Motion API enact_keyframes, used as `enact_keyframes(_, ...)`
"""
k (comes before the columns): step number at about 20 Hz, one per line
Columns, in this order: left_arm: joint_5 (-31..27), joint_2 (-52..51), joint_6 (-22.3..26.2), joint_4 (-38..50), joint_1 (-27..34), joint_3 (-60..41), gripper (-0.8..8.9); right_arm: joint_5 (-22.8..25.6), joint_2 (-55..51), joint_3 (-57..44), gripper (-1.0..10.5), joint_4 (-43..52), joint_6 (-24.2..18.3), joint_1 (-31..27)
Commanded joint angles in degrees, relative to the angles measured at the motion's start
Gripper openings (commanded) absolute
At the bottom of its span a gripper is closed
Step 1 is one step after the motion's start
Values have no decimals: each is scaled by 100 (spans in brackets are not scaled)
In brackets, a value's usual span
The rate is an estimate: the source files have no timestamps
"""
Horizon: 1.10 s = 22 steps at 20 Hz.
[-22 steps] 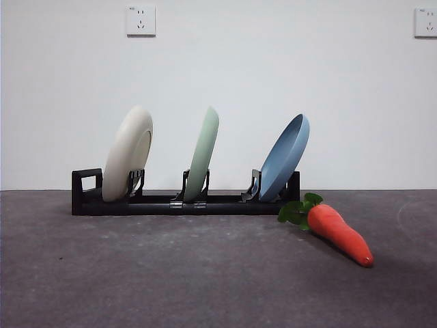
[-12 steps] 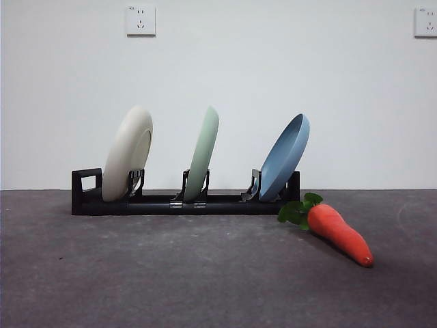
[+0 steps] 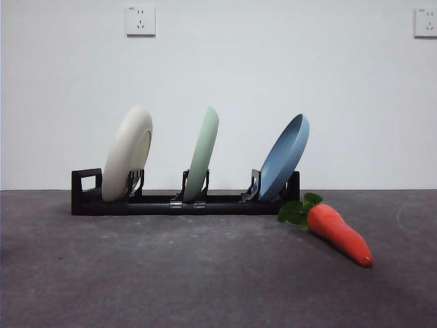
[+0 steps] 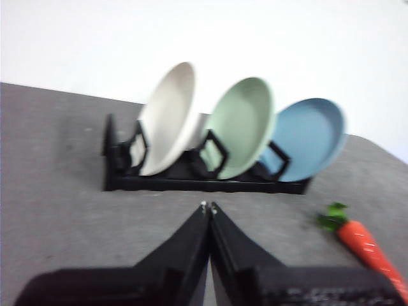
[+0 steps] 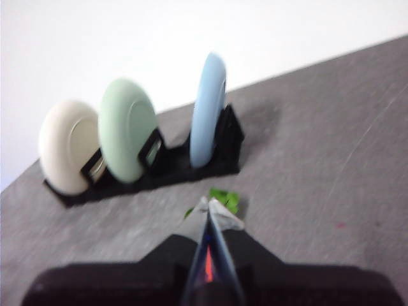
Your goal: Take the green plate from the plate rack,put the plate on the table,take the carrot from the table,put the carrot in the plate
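Front and two wrist views of a tabletop plate rack scene. No brand, label or legible writing appears on any object; the two white wall sockets [image 3: 141, 20] behind the scene carry only tiny marks too small to read. The plate rack [image 3: 157, 203], long, low and black with a square loop handle at one end, stands on the table [image 3: 171, 273] and holds three plates, each leaning in its own slot: one cream-white plate [image 3: 128, 153] nearest the handle, one green plate [image 3: 203, 152] in the middle slot, and one blue plate [image 3: 285, 156] at the far end. One carrot [image 3: 338, 232] lies on the table just beside the blue-plate end of the rack, its green leaves toward the rack and its pointed tip away from it. Neither arm appears in the front view. In the left wrist view the left gripper [image 4: 208, 207] hangs above bare table in front of the rack, jaws pressed together with nothing between them, well apart from the green plate [image 4: 242, 125] and from the carrot [image 4: 363, 245]. In the right wrist view the right gripper [image 5: 211, 213], blurred, likewise has its jaws closed on nothing and points toward the carrot's leaves [image 5: 223, 199]; the rack [image 5: 153, 173] lies beyond.
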Motion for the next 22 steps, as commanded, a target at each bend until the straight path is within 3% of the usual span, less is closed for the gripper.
enact_keyframes(1,319,120,-11,-258,15,345,-6,-295,396,470,-11,-358,-245,-13)
enact_keyframes(6,837,538,144,-852,15,992,-6,-861,1154,1379,-11,-1303,-861,-13)
enact_keyframes(16,2420,1711,831,-1915,15,2070,-7,-1731,2404,3045,-11,-3460,-2140,-13)
enact_keyframes(19,2745,2065,1237,-2387,15,2389,-7,-1864,2625,3314,-10,-4046,-2409,-9)
enact_keyframes(22,2736,2184,1344,-2503,15,2531,0,-1847,2638,3314,4,-4133,-2420,-9)
